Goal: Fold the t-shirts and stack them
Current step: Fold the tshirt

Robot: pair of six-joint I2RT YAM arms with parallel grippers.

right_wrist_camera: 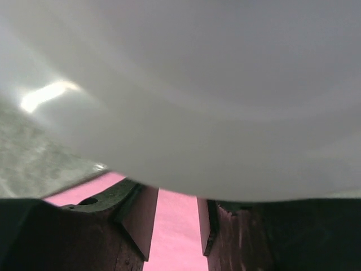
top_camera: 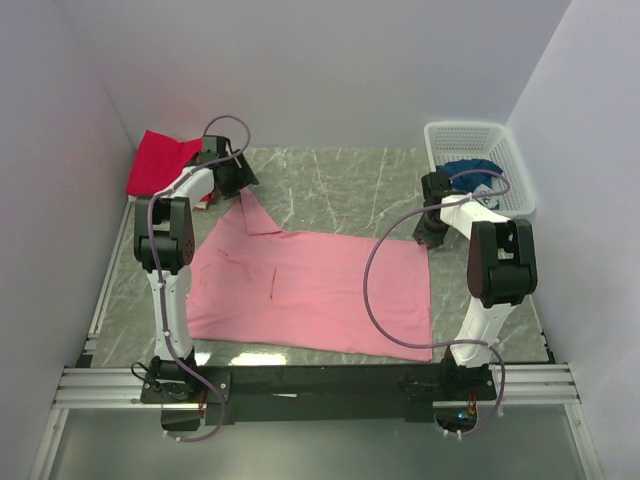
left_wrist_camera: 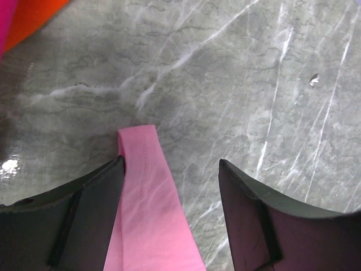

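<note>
A light pink t-shirt [top_camera: 310,290] lies spread flat on the marble table. My left gripper [top_camera: 238,188] hovers at the tip of its far left sleeve [top_camera: 255,212]. In the left wrist view the gripper [left_wrist_camera: 172,169] is open, with the pink sleeve strip [left_wrist_camera: 148,197] lying between the jaws against the left finger [left_wrist_camera: 84,220]. My right gripper [top_camera: 432,228] is low at the shirt's far right corner. In the right wrist view the gripper [right_wrist_camera: 176,226] has its jaws slightly apart, with pink cloth [right_wrist_camera: 176,243] showing in the gap. A magenta-red t-shirt [top_camera: 155,160] lies at the back left. A dark blue t-shirt [top_camera: 470,172] is in the basket.
A white mesh basket [top_camera: 445,135] stands at the back right against the wall. An orange cloth edge [left_wrist_camera: 34,20] shows beside the magenta one in the left wrist view. A blurred white surface [right_wrist_camera: 197,96] fills most of the right wrist view. Walls close in on three sides.
</note>
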